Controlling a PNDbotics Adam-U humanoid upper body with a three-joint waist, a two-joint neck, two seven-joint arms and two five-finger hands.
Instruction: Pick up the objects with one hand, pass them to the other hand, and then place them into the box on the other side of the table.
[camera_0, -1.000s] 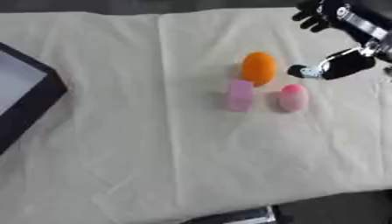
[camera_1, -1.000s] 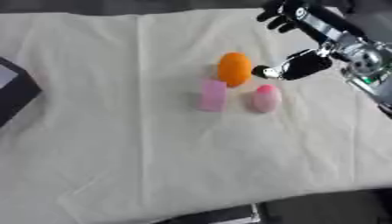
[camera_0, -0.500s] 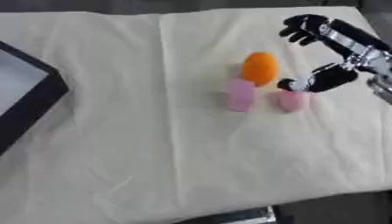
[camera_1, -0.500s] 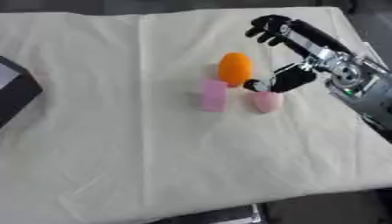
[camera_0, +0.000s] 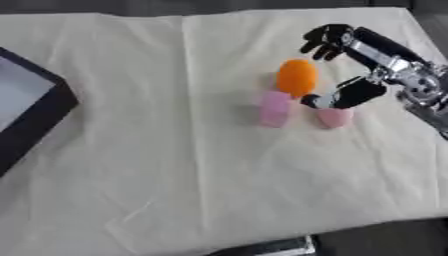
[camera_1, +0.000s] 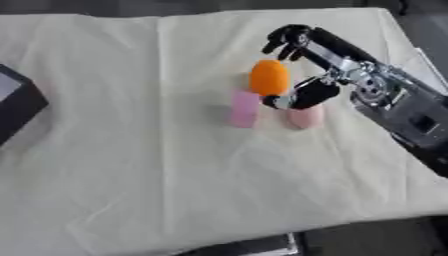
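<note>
An orange egg-shaped thing (camera_0: 297, 77) lies on the cream cloth right of centre. Just in front of it lie a pink block (camera_0: 275, 109) and a pink rounded thing (camera_0: 335, 117). My right hand (camera_0: 372, 50) reaches in from the right, open. Its fingers (camera_0: 325, 39) hang spread just behind the orange thing. Its thumb (camera_0: 348, 94) points left, to the right of the orange thing, over the pink rounded thing, hiding that one's top. Nothing is held. My left hand shows in no view.
A dark box (camera_0: 42, 119) with a pale inside sits at the left edge, partly cut off. The cream cloth (camera_0: 175, 175) covers the table, with a fold line running up its middle. The cloth's front edge runs along the bottom.
My right hand has moved left and lower, from right of the objects to astride the orange thing. Its thumb now hangs over the pink rounded thing. The objects have not moved.
</note>
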